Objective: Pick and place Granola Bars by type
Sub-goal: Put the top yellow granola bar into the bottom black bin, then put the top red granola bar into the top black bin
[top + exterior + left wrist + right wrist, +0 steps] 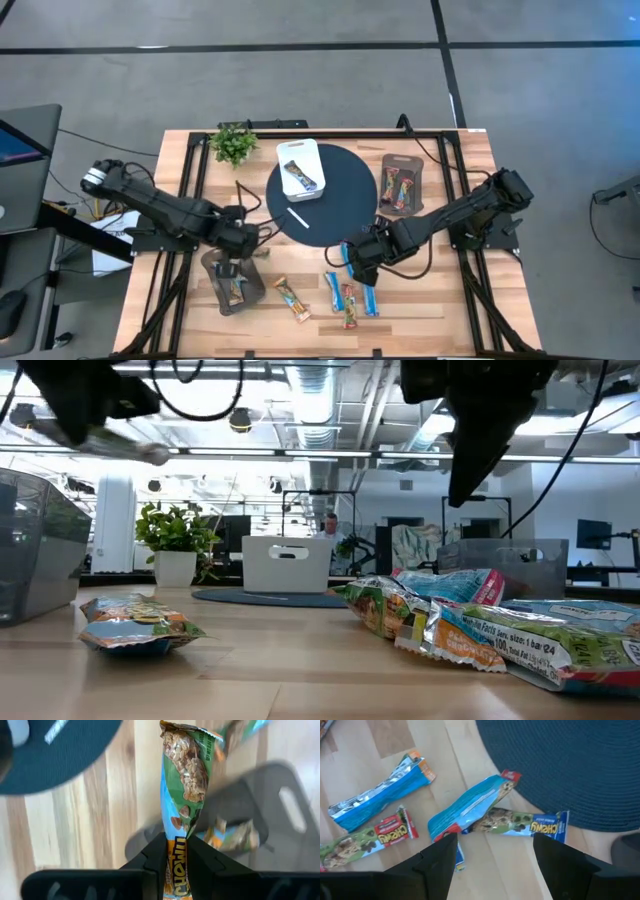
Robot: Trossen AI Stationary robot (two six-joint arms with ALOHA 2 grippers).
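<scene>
Currently the left gripper is pinching one end of a granola bar with a green and orange wrapper, its fingers nearly closed on the wrapper. In the high view this gripper is sitting over the front left part of the wooden bench, just above a grey tray that is already carrying another bar. The left wrist view is showing the held bar hanging over the bench beside that grey tray, with the edge of a dark round mat nearby.

The right gripper is standing with its fingers partly open and gripping nothing. In the high view it is hovering at the front edge of the round mat, directly above a loose cluster of bars. The right wrist view is showing a blue bar lying across a bar with a blue end, plus a second blue bar and a green and red bar farther off.

A single tan bar is lying on the bench between the grey tray and the cluster. A white tray on the mat is containing one dark bar. A second grey tray at the right of the mat is containing several bars. A white stick is lying on the mat, and a small potted plant is standing at the back left
</scene>
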